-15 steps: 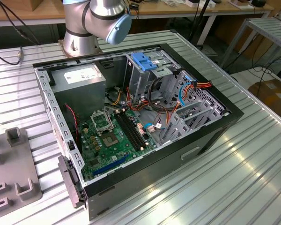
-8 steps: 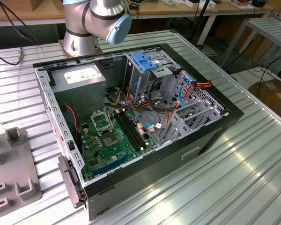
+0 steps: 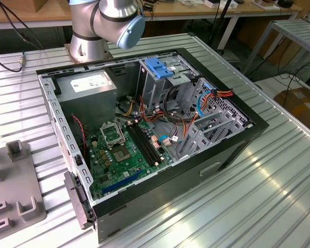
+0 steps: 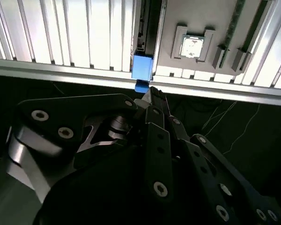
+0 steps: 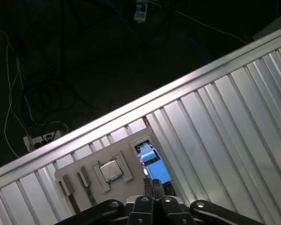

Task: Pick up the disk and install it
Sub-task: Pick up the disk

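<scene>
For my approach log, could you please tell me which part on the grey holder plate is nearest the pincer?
The disk in its bright blue bracket, just in front of the pincer; the square processor chip sits further off, beside it.

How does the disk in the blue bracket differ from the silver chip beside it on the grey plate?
The disk has a bright blue bracket; the chip is bare silver in a square holder. The disk appears to stand on edge, the chip lies flat. The disk is nearest the end effector; the chip lies off to the side. Both sit on the grey plate.
</scene>
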`<action>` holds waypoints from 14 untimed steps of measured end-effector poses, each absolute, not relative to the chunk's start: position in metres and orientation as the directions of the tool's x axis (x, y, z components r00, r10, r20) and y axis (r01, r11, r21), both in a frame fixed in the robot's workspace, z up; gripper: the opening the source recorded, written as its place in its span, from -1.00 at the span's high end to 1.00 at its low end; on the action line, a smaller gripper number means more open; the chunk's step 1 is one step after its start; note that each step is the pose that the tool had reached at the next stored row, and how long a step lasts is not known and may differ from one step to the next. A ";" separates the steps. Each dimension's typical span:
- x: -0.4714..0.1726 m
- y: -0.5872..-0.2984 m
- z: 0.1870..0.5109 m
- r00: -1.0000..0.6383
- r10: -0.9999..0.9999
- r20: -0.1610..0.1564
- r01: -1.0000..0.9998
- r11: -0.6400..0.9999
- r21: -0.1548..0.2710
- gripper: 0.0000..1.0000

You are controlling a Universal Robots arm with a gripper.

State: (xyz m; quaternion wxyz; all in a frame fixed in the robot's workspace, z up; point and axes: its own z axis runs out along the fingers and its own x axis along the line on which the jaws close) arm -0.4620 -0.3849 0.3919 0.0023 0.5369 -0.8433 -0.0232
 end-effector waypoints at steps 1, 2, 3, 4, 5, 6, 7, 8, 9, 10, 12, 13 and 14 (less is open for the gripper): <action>-0.462 -0.385 0.392 -0.396 -0.918 -0.021 -0.918 0.395 0.041 0.80; -0.462 -0.385 0.392 -0.362 -0.932 -0.020 -0.932 0.361 0.041 0.80; -0.462 -0.385 0.392 -0.341 -0.940 -0.019 -0.940 0.340 0.041 0.80; -0.462 -0.385 0.391 -0.325 -0.945 -0.018 -0.945 0.324 0.040 0.80; -0.462 -0.385 0.391 -0.306 -0.952 -0.017 -0.951 0.305 0.040 0.80; -0.462 -0.385 0.390 -0.294 -0.956 -0.016 -0.955 0.294 0.040 0.80; -0.462 -0.385 0.388 -0.292 -0.956 -0.016 -0.956 0.291 0.039 0.80; -0.462 -0.385 0.387 -0.290 -0.957 -0.016 -0.957 0.289 0.034 0.77; -0.462 -0.385 0.386 -0.289 -0.957 -0.017 -0.957 0.288 0.029 0.67; -0.462 -0.385 0.386 -0.286 -0.958 -0.018 -0.958 0.286 0.025 0.67; -0.462 -0.385 0.385 -0.257 -0.966 -0.018 -0.966 0.257 0.021 0.54; -0.462 -0.385 0.384 -0.234 -0.972 -0.018 -0.972 0.234 0.020 0.41; -0.462 -0.385 0.383 -0.216 -0.976 -0.018 -0.976 0.215 0.020 0.29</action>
